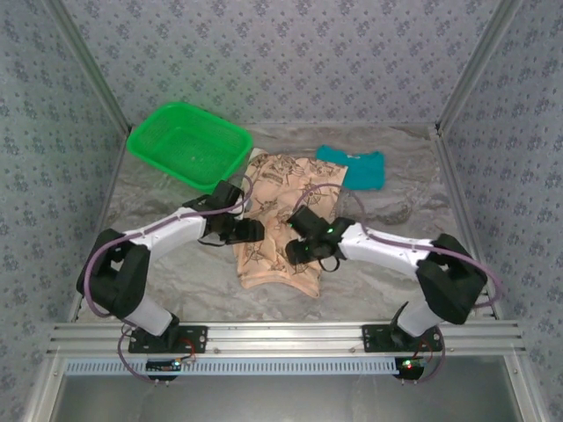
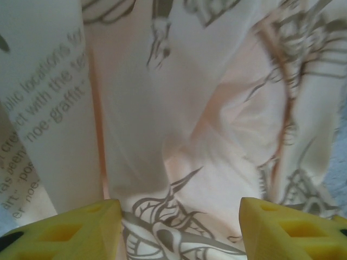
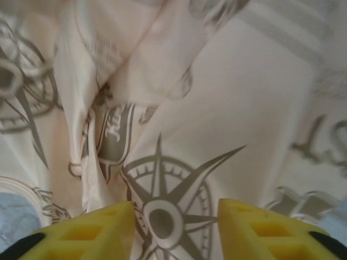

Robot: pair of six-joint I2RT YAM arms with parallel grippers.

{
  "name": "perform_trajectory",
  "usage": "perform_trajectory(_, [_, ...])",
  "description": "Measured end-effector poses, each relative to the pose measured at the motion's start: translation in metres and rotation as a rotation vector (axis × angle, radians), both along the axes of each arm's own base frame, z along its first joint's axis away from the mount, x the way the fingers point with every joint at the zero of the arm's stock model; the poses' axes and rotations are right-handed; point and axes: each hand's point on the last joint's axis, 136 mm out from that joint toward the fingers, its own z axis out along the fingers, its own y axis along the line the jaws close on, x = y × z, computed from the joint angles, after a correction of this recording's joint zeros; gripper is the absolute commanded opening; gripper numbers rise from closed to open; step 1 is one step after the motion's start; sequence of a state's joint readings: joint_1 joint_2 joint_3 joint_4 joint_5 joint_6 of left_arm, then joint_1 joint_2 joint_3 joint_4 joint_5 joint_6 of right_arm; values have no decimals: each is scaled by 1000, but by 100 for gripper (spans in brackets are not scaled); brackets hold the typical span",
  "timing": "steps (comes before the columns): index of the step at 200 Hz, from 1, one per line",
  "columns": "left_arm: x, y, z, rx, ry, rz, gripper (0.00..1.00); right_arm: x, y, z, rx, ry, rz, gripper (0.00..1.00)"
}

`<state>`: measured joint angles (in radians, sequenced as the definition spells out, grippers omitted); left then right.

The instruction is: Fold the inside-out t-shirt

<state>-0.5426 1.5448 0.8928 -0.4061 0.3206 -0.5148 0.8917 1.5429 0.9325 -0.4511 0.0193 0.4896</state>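
Green plastic basket [image 1: 188, 145]: is sitting on the marbled table [image 1: 189, 281], beyond the left gripper and off to its left. Its far right corner is lying just beside the t-shirt's far left corner.

Left gripper [image 2: 179, 211]: is hovering over the left edge of the t-shirt, pointing across toward the other gripper. Its yellow fingers [image 2: 81, 227] are standing well apart and are clasping nothing. Printed cloth is showing through the gap and spreading out ahead of the fingertips. A pale fold carrying grey lettering is rising ahead of the left-hand finger.

Inside-out t-shirt [image 1: 277, 189]: peach-beige cloth with dark compass and star prints. It is lying on the table directly under both grippers, spread in a loosely rumpled, roughly rectangular shape. The cloth is running from just ahead of the arm bases out past the fingertips, with a paler band showing at its near end.

Right gripper [image 3: 176, 208]: is hovering over the right edge of the t-shirt, facing the left gripper. Its yellow fingers [image 3: 255, 230] are standing partly apart and are gripping nothing. A compass print is lying in the gap between them, and a bunched ridge of cloth is running ahead to the left.

Teal folded garment [image 1: 354, 167]: is lying beyond the right gripper and to its right, well apart from it, near the t-shirt's far right corner.
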Motion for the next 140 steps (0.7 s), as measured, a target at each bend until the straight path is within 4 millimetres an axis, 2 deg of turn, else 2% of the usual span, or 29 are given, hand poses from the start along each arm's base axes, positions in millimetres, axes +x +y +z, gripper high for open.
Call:
perform_trajectory(25, [-20,14,-23,64,74,2,57,-29,-1,-25,-47,58,57,17])
perform_trajectory(47, [-33,21,-30,98,128,-11,56,-65,-1,-38,-60,118,127,12])
perform_trajectory(61, [-42,24,-31,107,159,-30,57,-87,-1,-40,-48,157,169,17])
perform_trajectory(67, [-46,26,-32,113,174,-41,58,-94,-2,-40,-35,170,181,24])
perform_trajectory(74, [-51,27,-32,120,190,-51,59,-100,-3,-37,-18,182,192,30])
perform_trajectory(87, [-60,30,-30,128,230,-67,59,-103,-3,-27,24,189,203,33])
perform_trajectory(102, [-61,28,-19,121,248,-75,59,-94,2,-7,98,171,206,36])
perform_trajectory(109, [-57,23,-10,104,238,-78,58,-83,6,5,137,154,196,37])
perform_trajectory(123, [-43,11,11,53,191,-85,55,-49,9,29,206,100,145,38])
perform_trajectory(140, [-26,-8,38,-31,122,-91,51,5,9,53,261,26,55,39])
